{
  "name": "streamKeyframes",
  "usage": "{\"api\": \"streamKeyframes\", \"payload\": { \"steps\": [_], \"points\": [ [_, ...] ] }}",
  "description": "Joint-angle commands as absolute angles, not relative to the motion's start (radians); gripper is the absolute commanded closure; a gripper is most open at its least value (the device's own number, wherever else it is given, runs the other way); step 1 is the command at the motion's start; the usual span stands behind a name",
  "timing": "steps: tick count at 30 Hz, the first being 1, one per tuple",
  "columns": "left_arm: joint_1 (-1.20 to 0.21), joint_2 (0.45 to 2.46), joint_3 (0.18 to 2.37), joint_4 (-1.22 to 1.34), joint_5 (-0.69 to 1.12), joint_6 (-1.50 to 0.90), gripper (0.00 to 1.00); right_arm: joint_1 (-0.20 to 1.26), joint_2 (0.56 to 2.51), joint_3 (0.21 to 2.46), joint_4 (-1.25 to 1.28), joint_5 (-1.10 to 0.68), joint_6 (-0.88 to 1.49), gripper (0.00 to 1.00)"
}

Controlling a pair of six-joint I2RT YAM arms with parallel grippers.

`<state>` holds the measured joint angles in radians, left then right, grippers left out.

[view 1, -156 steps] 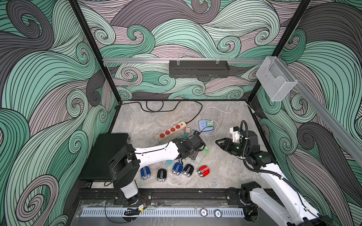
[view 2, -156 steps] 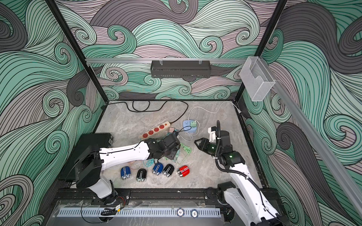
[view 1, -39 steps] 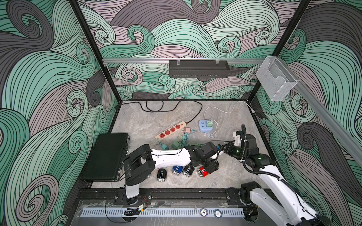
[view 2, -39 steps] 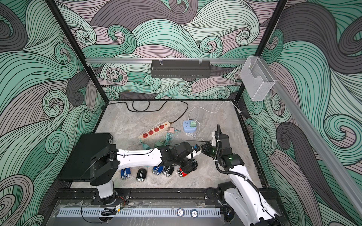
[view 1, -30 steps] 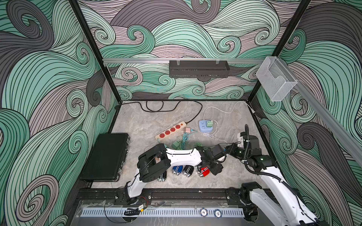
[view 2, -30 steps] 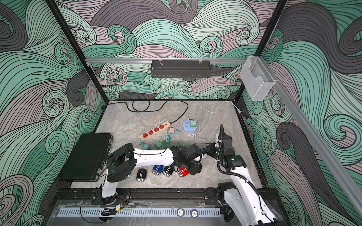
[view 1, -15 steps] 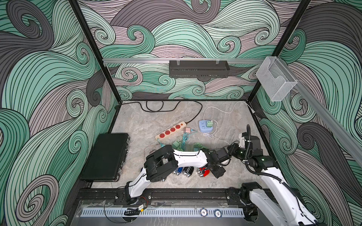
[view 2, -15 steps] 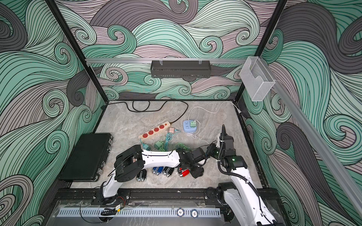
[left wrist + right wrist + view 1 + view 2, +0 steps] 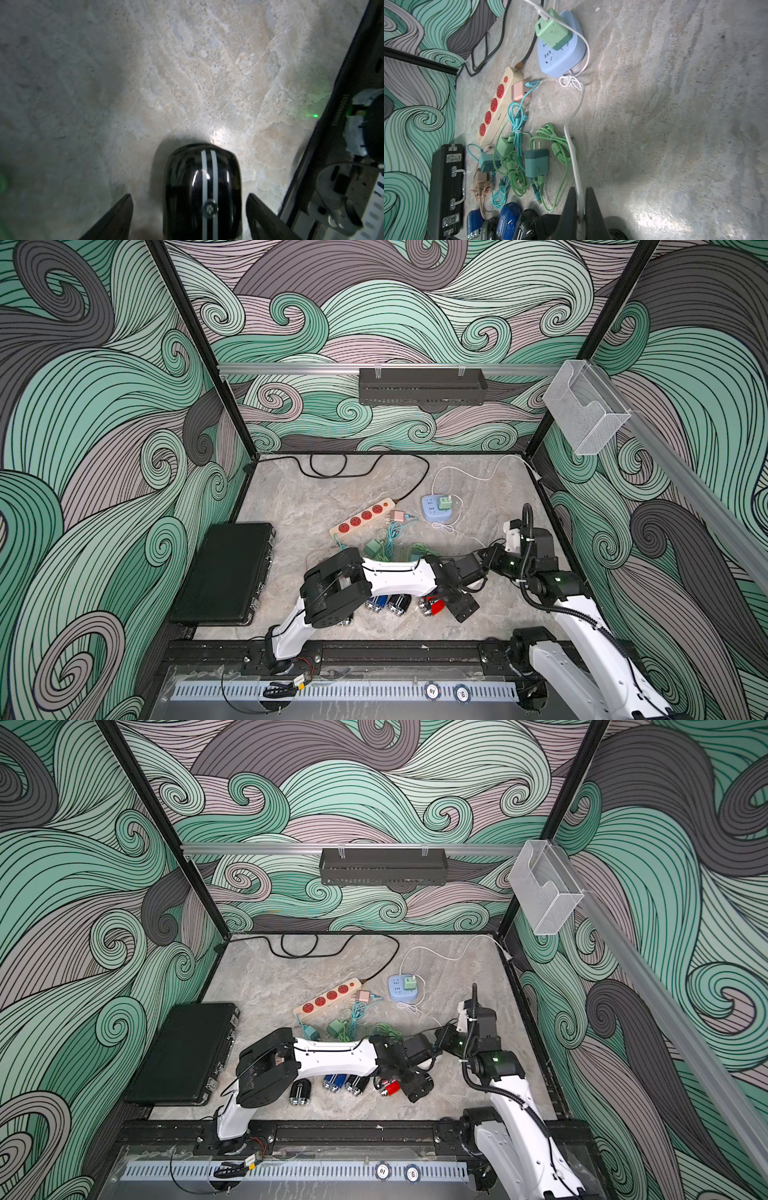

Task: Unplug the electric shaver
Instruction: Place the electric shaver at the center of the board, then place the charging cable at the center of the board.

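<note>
My left fingers [image 9: 118, 220]: spread wide, 1 on each side of the black, white-striped shaver [image 9: 203, 187], a gap on both sides. The shaver lies on the worktop [image 9: 291, 497], toward 5 o'clock. My right fingers [image 9: 568, 212]: closed on the white cable [image 9: 576, 158], which runs to the green charger [image 9: 551, 33] on the blue socket block [image 9: 560, 56].

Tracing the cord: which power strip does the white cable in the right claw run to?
The blue square strip: the white cable enters the green adapter plugged on it, not the beige red-socket strip.
</note>
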<state>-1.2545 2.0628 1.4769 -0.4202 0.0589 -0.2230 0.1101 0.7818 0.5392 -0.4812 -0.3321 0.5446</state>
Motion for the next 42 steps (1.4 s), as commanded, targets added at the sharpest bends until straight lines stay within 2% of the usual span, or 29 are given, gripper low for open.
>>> {"api": "streamKeyframes", "payload": {
  "steps": [1,5,8,11,15,23,25,33,42],
  "points": [
    [-1.26,1.909,1.457,-0.379,-0.034,-0.205,0.14,0.119,0.819,0.53,-0.471,-0.423,0.524,0.96],
    [-1.231,1.808,1.382,-0.378,-0.08,-0.224,0.14,0.126,0.889,0.539,-0.427,-0.454,0.522,0.95],
    [-1.192,1.737,1.32,-0.365,-0.081,-0.248,0.14,0.15,0.969,0.579,-0.433,-0.455,0.503,0.9],
    [-1.151,1.673,1.269,-0.361,-0.102,-0.271,0.12,0.181,1.028,0.618,-0.443,-0.409,0.494,0.65],
    [-1.076,1.598,1.186,-0.323,-0.107,-0.334,0.06,0.198,1.057,0.673,-0.437,-0.327,0.474,0.57],
    [-0.986,1.535,1.103,-0.26,-0.102,-0.418,0.05,0.199,1.24,0.882,-0.451,-0.251,0.378,0.6],
    [-0.975,1.529,1.093,-0.248,-0.104,-0.435,0.02,0.203,1.299,0.92,-0.422,-0.235,0.369,0.6],
    [-0.949,1.505,1.057,-0.195,-0.094,-0.501,0.01,0.224,1.497,1.074,-0.37,-0.18,0.338,0.6],
    [-0.925,1.477,1.011,-0.167,-0.08,-0.542,0.01,0.247,1.648,1.192,-0.367,-0.137,0.293,0.55]
  ]
}}
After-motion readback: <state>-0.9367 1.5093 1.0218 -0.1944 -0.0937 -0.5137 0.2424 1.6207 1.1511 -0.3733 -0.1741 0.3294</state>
